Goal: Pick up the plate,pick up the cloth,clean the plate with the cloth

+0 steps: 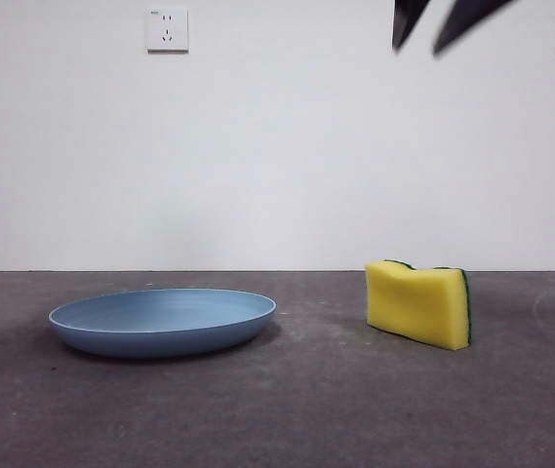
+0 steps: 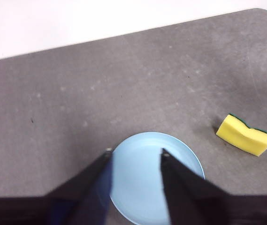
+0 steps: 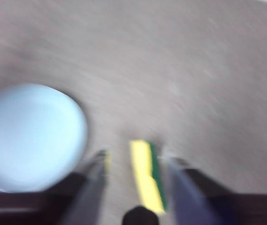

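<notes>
From the front I see the plate (image 1: 163, 321) lying flat on the dark grey table (image 1: 306, 409), light blue with its rim up; well apart from it, on the other side, the cloth (image 1: 419, 303), which is in fact a yellow sponge with a green scouring face, stands on edge on the same surface; neither is touched by anything. My left gripper (image 2: 135, 152) hangs above the plate with its jaws spread and nothing between them; through its camera the plate (image 2: 145, 176) sits under the gap and the sponge (image 2: 244, 136) lies off to one side. My right gripper (image 3: 135, 157) is high over the sponge (image 3: 147, 176), jaws spread wide either side of it, not in contact; that picture is blurred; its two black tips (image 1: 443, 21) show at the top edge of the front view; two wall sockets (image 1: 167, 29) sit on the white wall behind.
</notes>
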